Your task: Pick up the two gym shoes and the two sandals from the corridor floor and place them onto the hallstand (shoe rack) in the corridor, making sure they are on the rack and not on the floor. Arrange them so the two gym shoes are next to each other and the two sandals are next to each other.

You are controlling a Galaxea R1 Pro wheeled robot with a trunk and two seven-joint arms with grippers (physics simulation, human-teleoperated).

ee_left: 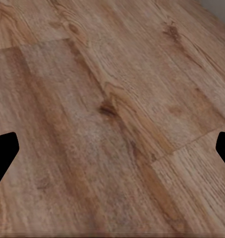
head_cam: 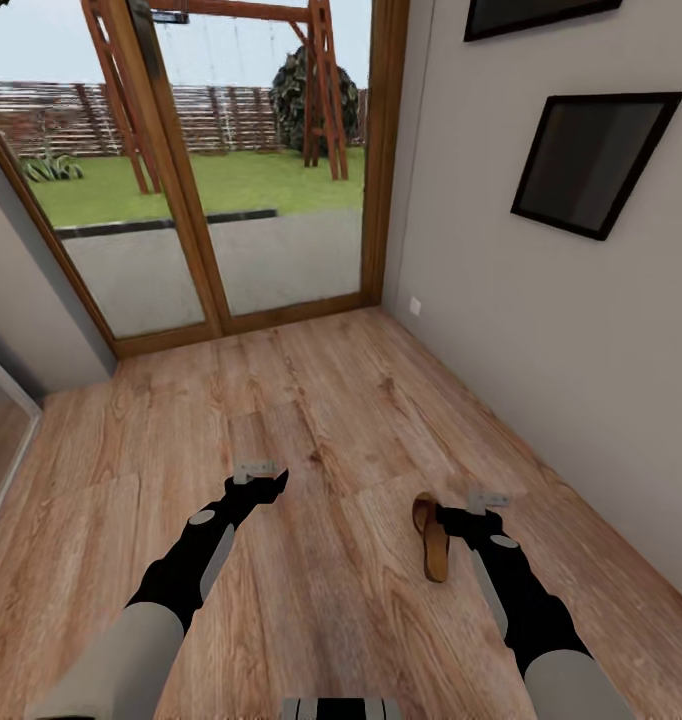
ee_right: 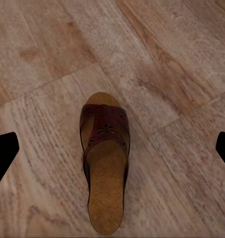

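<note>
The right gripper [ee_right: 112, 148] hangs spread wide over one sandal [ee_right: 105, 163], lined up to straddle it for a grasp; the sandal lies flat on the floor [head_cam: 331, 420] near the right-hand wall; the left gripper [ee_left: 112, 148] gapes empty over bare planks.

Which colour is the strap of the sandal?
Dark reddish-brown, with a cut-out pattern, on the sandal; the right wrist view shows it best.

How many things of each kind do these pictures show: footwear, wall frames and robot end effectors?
Sandal: 1
Dark wall frames: 2
End effectors: 2, left end effector and right end effector
Total: 5
</note>
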